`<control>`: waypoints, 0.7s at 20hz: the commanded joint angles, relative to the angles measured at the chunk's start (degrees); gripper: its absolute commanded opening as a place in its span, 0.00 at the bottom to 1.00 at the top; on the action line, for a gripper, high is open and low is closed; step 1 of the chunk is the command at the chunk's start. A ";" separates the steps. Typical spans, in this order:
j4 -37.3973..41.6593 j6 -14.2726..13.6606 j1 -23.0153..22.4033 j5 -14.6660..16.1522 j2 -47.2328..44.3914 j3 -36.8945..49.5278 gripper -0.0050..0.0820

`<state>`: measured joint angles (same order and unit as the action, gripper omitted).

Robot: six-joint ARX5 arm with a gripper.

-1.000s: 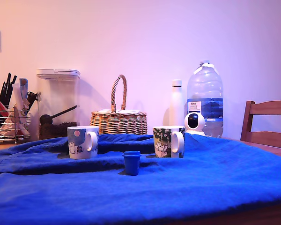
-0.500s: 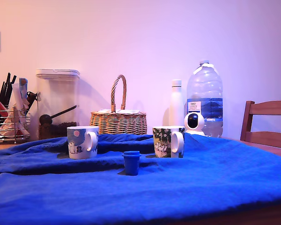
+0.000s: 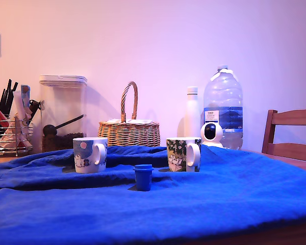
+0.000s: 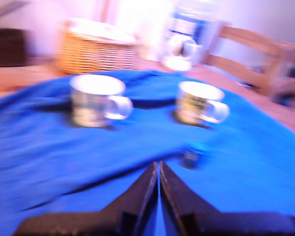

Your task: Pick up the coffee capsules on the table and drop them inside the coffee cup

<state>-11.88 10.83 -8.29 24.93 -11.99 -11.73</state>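
On blue cloth (image 3: 234, 194), dark blue capsule (image 3: 143, 177) upright, rim up, gripper (image 4: 159, 169) closed, empty.

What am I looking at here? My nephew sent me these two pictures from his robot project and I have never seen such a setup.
One picture comes from a fixed camera facing the table; the blurred one comes from a camera on the robot arm's wrist. The two dark wedges low in that blurred view are the arm's gripper, its fingers pressed together and holding nothing. A rumpled blue cloth covers the table. On it stand a pale picture mug, a dark floral mug, and in front of them a small dark blue coffee capsule. Behind are a wicker basket, a white bottle and a large water jug.
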 commanded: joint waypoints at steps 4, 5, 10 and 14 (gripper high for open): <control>3.78 0.33 -9.97 -4.15 -4.52 0.90 0.03; 4.76 0.33 -12.41 -5.25 -5.86 0.90 0.03; 11.93 -0.42 -23.52 -12.70 -14.73 0.90 0.03; 16.59 -0.61 -27.93 -13.40 -22.18 0.90 0.03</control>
<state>3.81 10.50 -36.18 11.70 -33.76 -11.73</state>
